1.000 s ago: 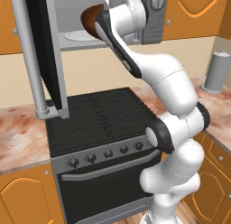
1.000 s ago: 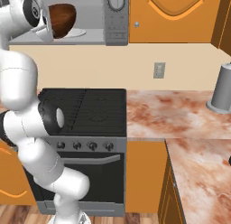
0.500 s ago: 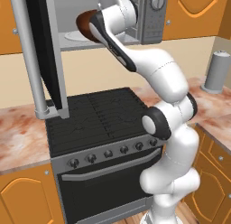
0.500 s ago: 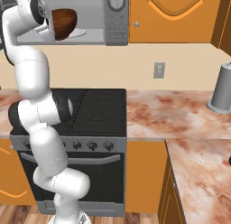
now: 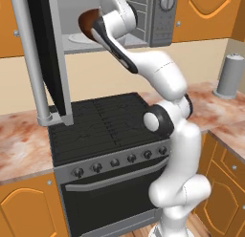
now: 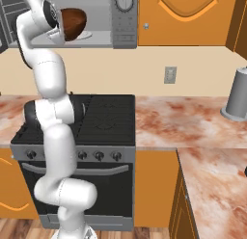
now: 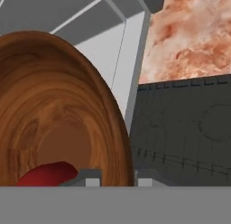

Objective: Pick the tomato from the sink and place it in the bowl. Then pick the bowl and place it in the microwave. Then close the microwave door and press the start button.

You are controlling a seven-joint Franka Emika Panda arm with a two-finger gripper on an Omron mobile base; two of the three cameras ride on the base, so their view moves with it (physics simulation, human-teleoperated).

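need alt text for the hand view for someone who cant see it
A brown wooden bowl fills the left half, seen from its open side, with the red tomato inside at the bottom. The gripper straddles the bowl's rim. Behind are the grey microwave, the black stove and a marbled counter.

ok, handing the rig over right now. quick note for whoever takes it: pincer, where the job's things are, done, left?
Pincer: shut on the rim of the bowl, held up at the mouth of the microwave.
Tomato: inside the bowl, seen in the hand view.
Bowl: at the turntable plate; whether it rests on the plate cannot be told.
Microwave door: wide open, swung out to the left above the stove.
Done: tomato in the bowl, bowl lifted to the microwave.
Left: set the bowl down inside, let go, back the arm out, close the door, press start.
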